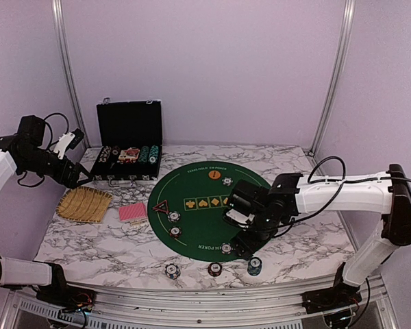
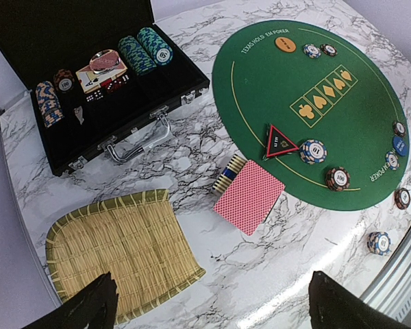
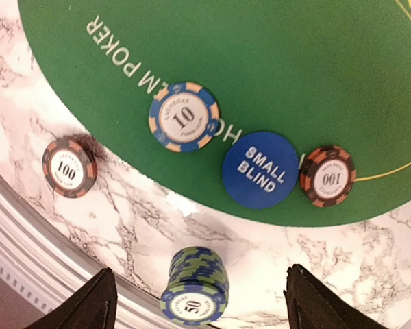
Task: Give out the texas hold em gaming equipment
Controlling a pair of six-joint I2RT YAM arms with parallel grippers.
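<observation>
Chip stack below spread right pincer

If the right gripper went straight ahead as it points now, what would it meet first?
Probably the blue-and-green striped poker chip stack, which lies below the open fingers of the right gripper; depth is unclear.

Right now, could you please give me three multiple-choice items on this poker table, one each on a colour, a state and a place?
1. The backs of the playing cards are: A blue; B red; C green.
2. The black case is: A open; B shut; C lying upside down.
3. The blue disc lies: A on the cards; B inside the case; C on the green mat.
Answers: 1 B, the deck shows red backs. 2 A, its lid stands upright. 3 C, it rests just inside the mat's edge.
</observation>
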